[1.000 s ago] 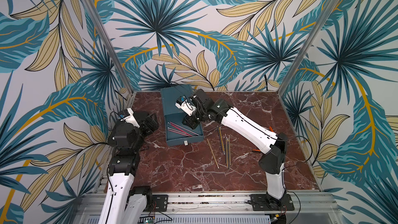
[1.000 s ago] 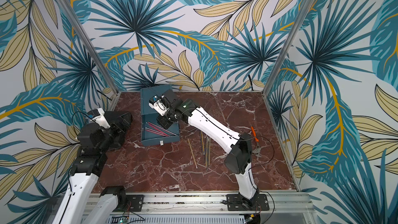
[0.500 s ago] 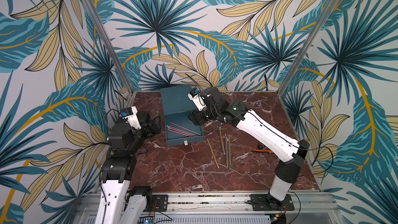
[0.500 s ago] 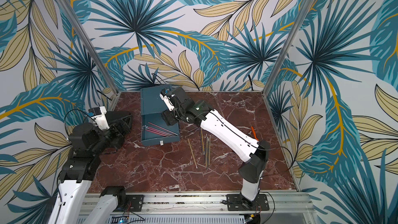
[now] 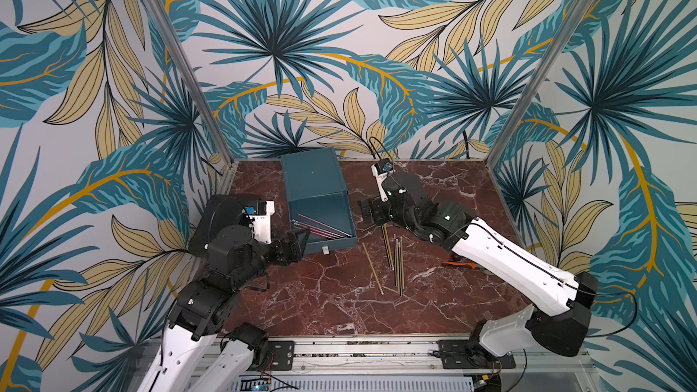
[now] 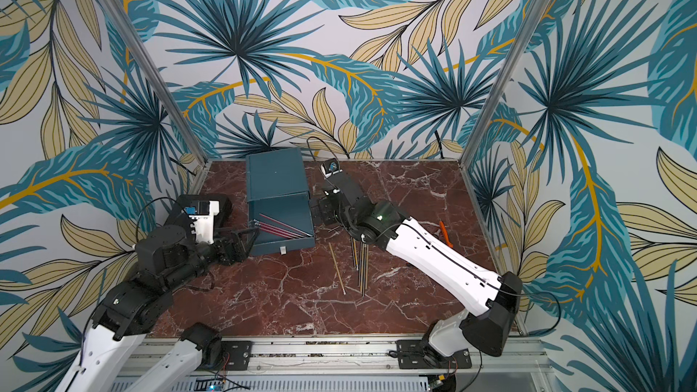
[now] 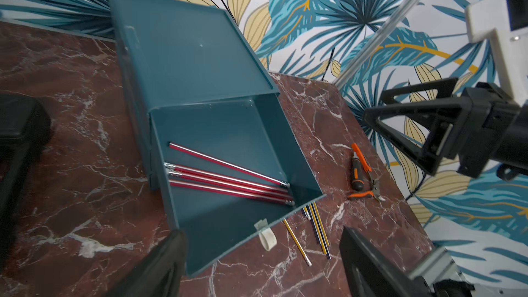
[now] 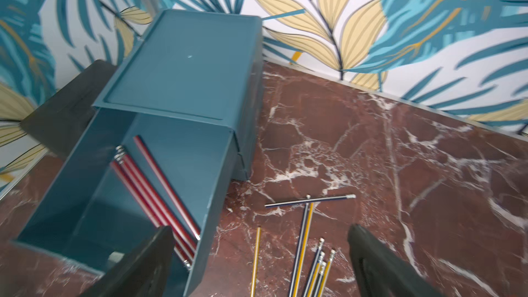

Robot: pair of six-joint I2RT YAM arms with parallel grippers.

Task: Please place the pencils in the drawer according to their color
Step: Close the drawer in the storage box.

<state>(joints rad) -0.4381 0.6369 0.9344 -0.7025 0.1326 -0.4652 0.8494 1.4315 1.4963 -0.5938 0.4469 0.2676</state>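
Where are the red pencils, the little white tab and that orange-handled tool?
red pencils (image 7: 228, 179): left wrist view, middle of the bundle.
white tab (image 7: 268, 238): left wrist view, its looped end.
orange-handled tool (image 7: 356, 172): left wrist view, its dark grip.

Bright, even light; soft right-wrist blur

text: none readable | labels: none | brands: none | numbers: none
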